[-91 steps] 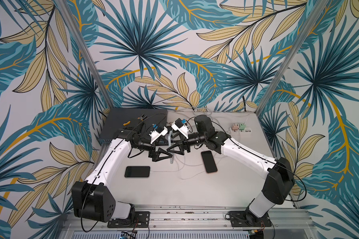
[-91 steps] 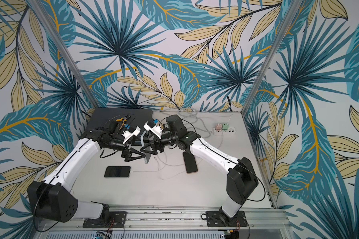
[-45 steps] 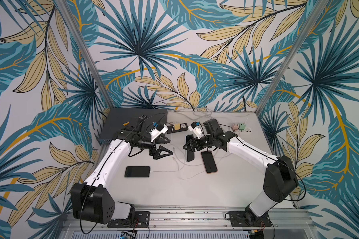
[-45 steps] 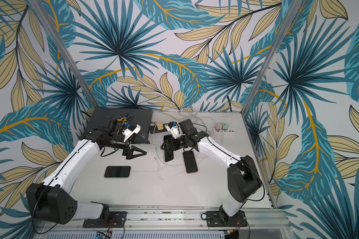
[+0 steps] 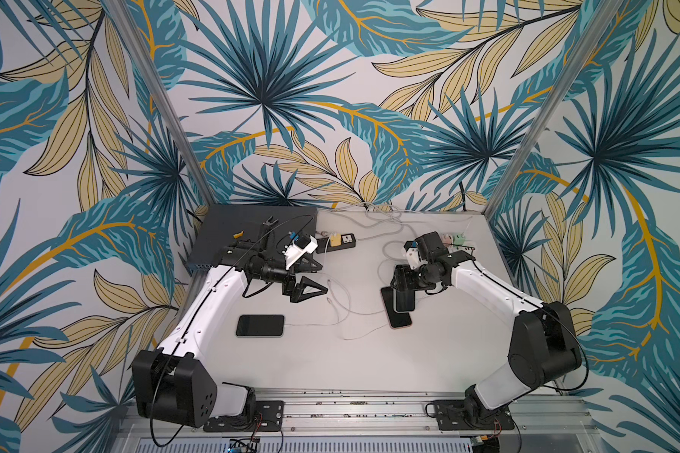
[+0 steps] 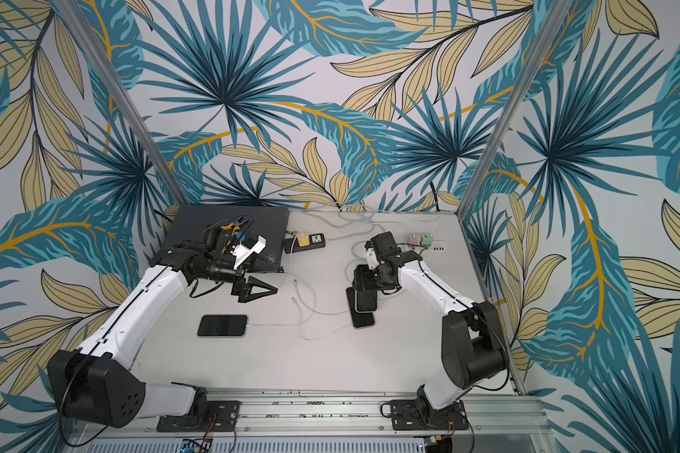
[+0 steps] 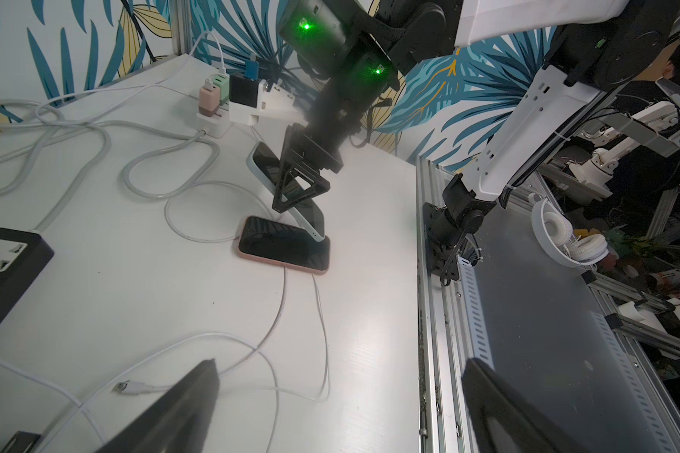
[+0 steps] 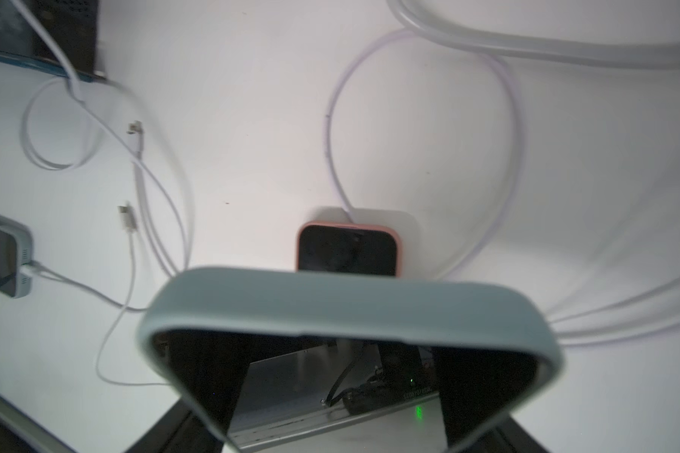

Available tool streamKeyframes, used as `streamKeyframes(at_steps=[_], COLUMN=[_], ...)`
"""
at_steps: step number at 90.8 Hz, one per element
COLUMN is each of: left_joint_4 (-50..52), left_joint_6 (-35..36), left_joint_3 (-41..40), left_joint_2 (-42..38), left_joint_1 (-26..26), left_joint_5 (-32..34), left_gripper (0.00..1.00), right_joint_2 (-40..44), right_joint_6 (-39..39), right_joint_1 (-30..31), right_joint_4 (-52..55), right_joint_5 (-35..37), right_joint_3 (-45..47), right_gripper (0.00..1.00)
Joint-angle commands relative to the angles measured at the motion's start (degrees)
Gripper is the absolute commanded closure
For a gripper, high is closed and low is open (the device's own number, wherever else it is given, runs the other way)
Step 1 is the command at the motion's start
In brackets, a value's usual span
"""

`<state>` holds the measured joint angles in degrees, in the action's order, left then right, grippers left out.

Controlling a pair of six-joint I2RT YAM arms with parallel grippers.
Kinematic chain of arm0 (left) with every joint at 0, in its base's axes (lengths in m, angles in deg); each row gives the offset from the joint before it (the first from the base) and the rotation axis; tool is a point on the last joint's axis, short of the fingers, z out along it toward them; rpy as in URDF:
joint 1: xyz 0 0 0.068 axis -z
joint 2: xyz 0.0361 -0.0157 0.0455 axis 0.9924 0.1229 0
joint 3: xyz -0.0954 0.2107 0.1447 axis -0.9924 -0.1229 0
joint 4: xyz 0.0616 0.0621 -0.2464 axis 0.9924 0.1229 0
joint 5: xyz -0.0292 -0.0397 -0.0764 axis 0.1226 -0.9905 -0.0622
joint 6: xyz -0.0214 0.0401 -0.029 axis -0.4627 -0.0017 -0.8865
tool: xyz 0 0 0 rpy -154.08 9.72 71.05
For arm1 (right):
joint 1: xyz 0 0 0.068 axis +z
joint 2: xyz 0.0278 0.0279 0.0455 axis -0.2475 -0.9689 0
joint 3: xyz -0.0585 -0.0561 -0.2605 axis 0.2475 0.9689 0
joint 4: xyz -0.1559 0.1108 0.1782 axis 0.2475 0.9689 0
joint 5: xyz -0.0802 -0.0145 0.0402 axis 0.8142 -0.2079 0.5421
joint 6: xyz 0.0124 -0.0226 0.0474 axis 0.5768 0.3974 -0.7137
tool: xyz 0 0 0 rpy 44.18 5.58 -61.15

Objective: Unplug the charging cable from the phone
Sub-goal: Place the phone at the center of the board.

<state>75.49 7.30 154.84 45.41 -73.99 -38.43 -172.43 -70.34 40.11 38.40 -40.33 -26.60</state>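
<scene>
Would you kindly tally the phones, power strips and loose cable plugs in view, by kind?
Phones: 3 (held blue-cased phone, pink-cased phone, flat blue-cased phone)
Power strips: 2 (black strip, white strip)
Loose cable plugs: 2
Total: 7

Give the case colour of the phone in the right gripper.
The phone: pale blue-grey case, clearest in right wrist view.

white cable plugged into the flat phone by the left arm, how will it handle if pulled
Likely floppy: the white cable lies in slack curves across the table. Pulled taut, it may drag the phone, which lies flat and unheld, rather than unplug.
</scene>
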Motion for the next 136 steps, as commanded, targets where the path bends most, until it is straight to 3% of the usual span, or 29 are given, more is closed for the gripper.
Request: streamKeyframes(at_steps=[1, 11, 59, 81, 98, 113, 136], left_joint_4=[-0.1, 0.2, 1.4, 1.4, 1.5, 1.8, 0.3], left_joint_6=[0.4, 0.7, 2.2, 2.4, 2.5, 2.1, 0.1], left_joint_3=[-0.6, -0.6, -0.3, -0.3, -0.2, 0.7, 1.2], left_joint_2=[-1.4, -1.3, -1.8, -2.3, -3.2, -3.9, -5.4], left_joint_1=[0.0, 0.0, 0.0, -0.1, -1.2, -4.1, -6.8], left_joint_5=[-0.8, -0.8, 0.1, 1.7, 2.1, 1.9, 4.2], left_gripper=[0.0, 0.0, 0.0, 0.0, 0.0, 0.0, 0.0], right_joint_2=[0.2, -1.1, -7.6, -6.8, -4.1, -1.1, -2.4], right_joint_6=[1.3, 1.6, 1.7, 1.2, 1.9, 6.7, 17.8], right_joint_1=[-1.6, -2.8, -3.5, -3.5, -3.1, 1.2, 13.2], right_joint_4=[4.0, 5.3, 2.7, 1.8, 1.7, -0.3, -5.2], right_joint_5=[8.0, 11.0, 12.4, 11.9, 11.2, 6.8, 2.7], right_joint_3=[1.3, 2.4, 7.2, 7.3, 5.7, 3.0, -2.5], right_gripper=[0.33, 0.33, 0.3, 0.09, 0.02, 0.02, 0.02])
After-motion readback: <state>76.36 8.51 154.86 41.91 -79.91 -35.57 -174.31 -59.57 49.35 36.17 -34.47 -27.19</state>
